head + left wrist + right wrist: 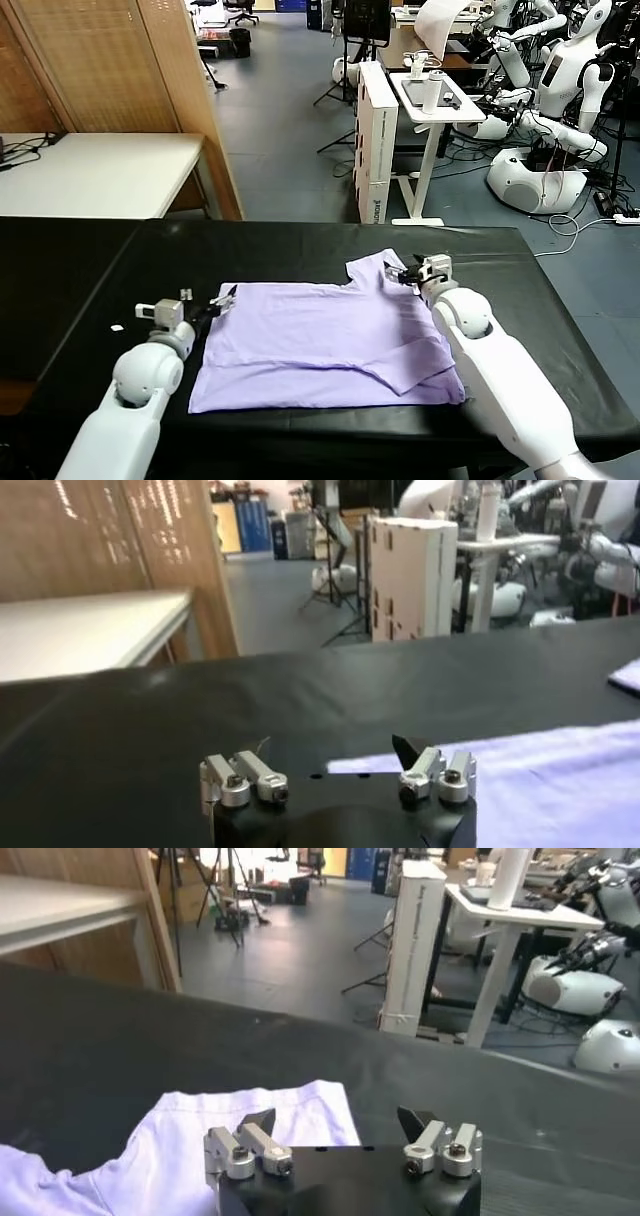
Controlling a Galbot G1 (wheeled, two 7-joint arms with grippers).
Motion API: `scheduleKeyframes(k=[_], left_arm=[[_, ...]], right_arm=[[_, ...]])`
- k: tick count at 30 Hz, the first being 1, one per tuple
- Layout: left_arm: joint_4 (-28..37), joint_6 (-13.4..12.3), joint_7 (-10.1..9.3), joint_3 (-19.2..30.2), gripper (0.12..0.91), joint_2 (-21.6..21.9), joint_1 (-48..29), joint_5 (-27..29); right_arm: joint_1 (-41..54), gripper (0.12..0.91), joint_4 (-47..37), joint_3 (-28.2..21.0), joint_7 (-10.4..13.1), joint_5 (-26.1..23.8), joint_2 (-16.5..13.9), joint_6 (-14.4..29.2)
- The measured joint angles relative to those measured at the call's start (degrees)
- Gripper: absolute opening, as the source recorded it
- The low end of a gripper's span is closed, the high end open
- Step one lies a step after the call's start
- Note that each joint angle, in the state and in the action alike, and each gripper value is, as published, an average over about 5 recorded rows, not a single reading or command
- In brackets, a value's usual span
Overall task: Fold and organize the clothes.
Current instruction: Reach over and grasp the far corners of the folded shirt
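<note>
So the shirt [330, 345] is lying flat on the black table [300, 250], plain side up as far as I can see, and it already looks partly folded: the edge on the right arm's side is doubled over and a sleeve [375, 270] pokes out at the far corner. Both arms are parked right at the far edge of it, one per corner, which makes sense if the plan is to grab both far corners together and pull that edge toward the robot. The left gripper [222, 298] sits low at the far left corner with its jaws spread wide and nothing between them; in its wrist view the shirt's edge starts just beside one finger and runs off to that side, so it's lined up on the corner, not over the middle. The right gripper [408, 272] is the same deal, wide open and empty, hovering just over the sleeve, with the fabric just ahead of its fingertips. Can't tell if either is actually touching cloth yet. My guess is they close next, and thin fabric like this could easily slip or bunch.
</note>
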Motion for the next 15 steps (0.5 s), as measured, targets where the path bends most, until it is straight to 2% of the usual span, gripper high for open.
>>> scheduleKeyframes(k=[5,9,12,15], left_arm=[[-0.1,0.2,-0.11,0.0,0.904,0.2,0.0,-0.2],[-0.4,0.2,-0.25,0.0,0.872,0.3,0.1,-0.4],[-0.4,0.2,-0.41,0.1,0.815,0.3,0.0,-0.5],[-0.4,0.2,-0.48,0.2,0.72,0.3,0.0,-0.5]], right_arm=[[0.7,0.907,-1.1,-0.5,0.3,-0.1,0.4,-0.1],[0.7,0.907,-1.4,-0.6,0.5,0.0,0.4,-0.2],[0.5,0.907,-1.5,-0.7,0.6,0.2,0.4,-0.4],[0.3,0.906,-1.5,-0.7,0.7,0.4,0.4,-0.5]])
